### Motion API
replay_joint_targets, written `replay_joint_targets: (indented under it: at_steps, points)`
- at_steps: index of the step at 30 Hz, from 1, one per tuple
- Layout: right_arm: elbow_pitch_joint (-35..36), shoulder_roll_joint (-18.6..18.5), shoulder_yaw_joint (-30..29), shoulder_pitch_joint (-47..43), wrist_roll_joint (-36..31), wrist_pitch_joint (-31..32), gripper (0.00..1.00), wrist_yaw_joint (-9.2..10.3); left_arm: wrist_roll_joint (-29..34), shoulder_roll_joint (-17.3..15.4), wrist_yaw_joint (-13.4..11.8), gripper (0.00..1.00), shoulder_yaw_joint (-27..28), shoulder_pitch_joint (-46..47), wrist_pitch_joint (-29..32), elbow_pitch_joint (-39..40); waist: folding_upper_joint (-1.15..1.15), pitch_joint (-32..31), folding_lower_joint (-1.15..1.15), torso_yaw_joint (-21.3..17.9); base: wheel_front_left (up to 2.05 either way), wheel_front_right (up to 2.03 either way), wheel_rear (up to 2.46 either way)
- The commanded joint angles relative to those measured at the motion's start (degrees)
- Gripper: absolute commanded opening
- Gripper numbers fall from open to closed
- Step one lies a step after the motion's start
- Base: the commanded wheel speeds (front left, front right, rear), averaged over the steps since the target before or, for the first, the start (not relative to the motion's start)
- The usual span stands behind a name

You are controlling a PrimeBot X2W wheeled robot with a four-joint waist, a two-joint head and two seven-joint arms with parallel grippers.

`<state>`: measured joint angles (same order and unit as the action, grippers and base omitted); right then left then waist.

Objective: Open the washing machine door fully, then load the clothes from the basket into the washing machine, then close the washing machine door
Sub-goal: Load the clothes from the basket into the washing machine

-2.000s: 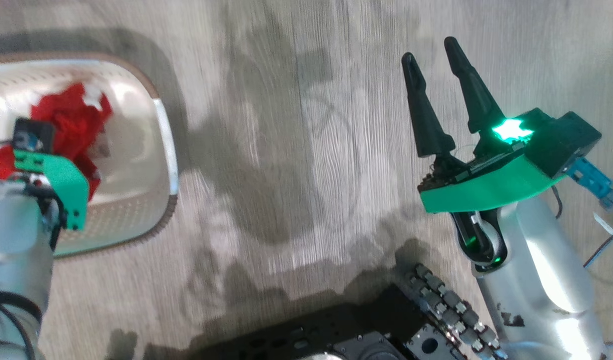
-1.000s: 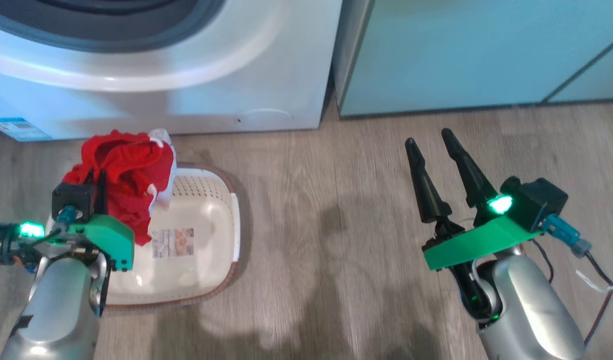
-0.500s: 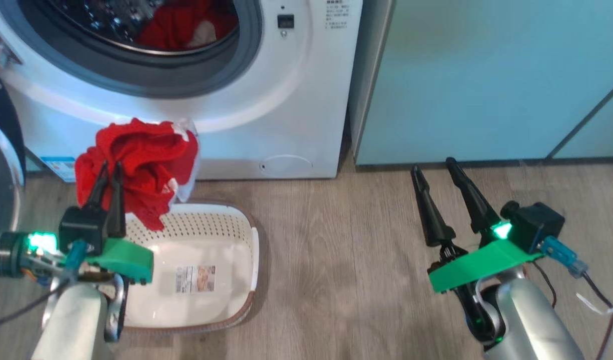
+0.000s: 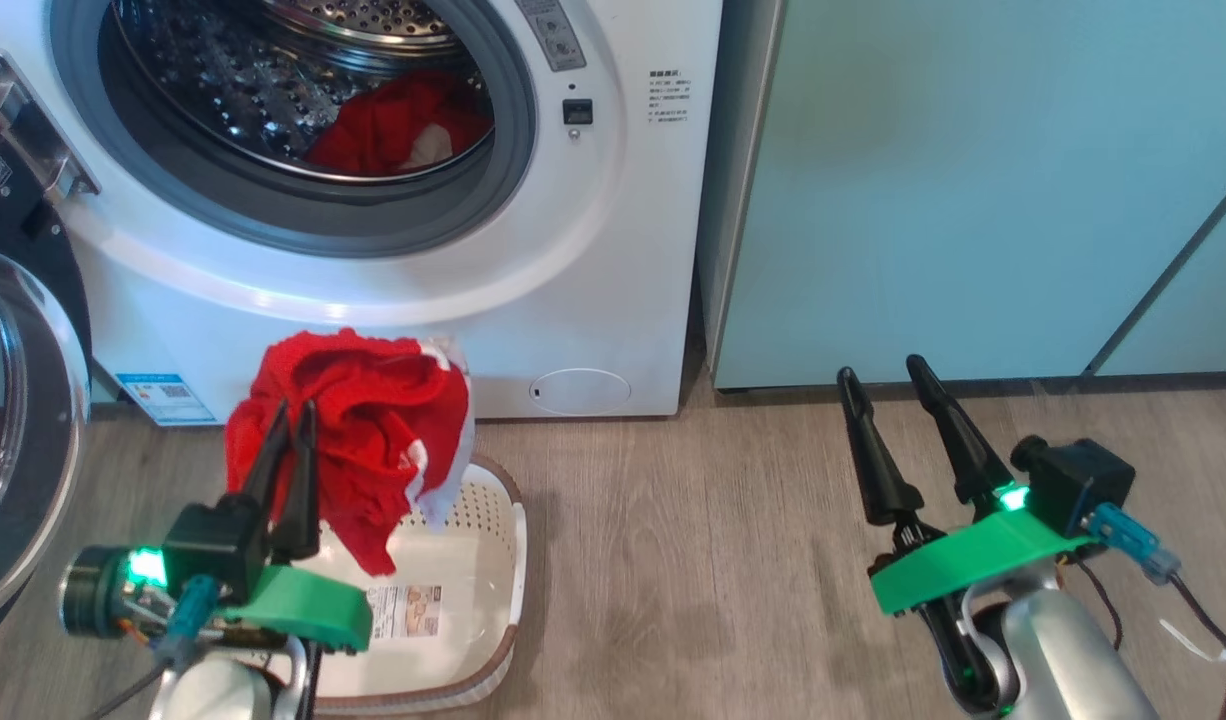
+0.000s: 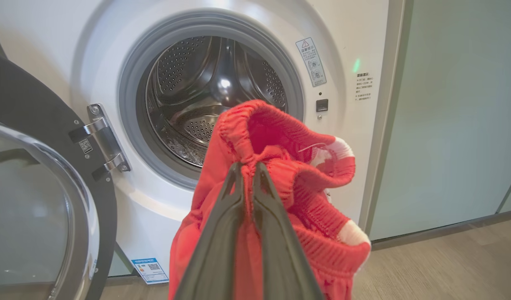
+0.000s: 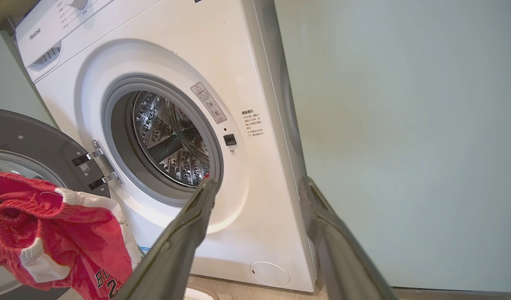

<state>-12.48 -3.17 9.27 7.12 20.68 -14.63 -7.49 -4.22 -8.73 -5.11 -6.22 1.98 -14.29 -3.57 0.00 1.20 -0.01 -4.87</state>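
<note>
Left gripper clamped on red clothes at a bunched edge, hanging above the basket, left, near the open drum. Fabric judged light, soft, floppy; grip a gathered fold. Right gripper fingers apart, empty.

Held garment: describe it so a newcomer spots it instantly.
Find the white washing machine, then the basket on the floor before it. Above the basket hangs a red garment pinched in the left gripper; the other red garment lies inside the drum.
</note>
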Motion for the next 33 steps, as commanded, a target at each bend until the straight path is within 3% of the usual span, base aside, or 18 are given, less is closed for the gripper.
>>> replay_joint_targets:
  at_steps: [1, 14, 33]
  points:
    - [1.71, 0.29, 0.74, 0.38, -0.21, -0.37, 1.00, 0.00, -0.26, 0.21, 0.41, 0.00, 2.53, 1.86, -0.71, 2.61, 0.00, -0.23, 0.01, -0.03, 0.00, 0.00, 0.00]
    - [1.78, 0.29, 0.00, 0.10, 0.13, -0.37, 1.00, 0.00, 0.59, 4.14, 4.34, 0.00, 5.11, 1.08, -0.71, 3.50, 0.00, -0.67, 0.01, -0.01, 0.00, 0.00, 0.00]
    - [2.53, 0.29, 0.25, 0.69, 0.50, -0.37, 1.00, 0.00, 2.11, 5.28, 6.84, 0.00, 8.56, 3.35, -0.71, 4.01, 0.00, 2.91, 0.01, -1.03, 0.00, 0.00, 0.00]
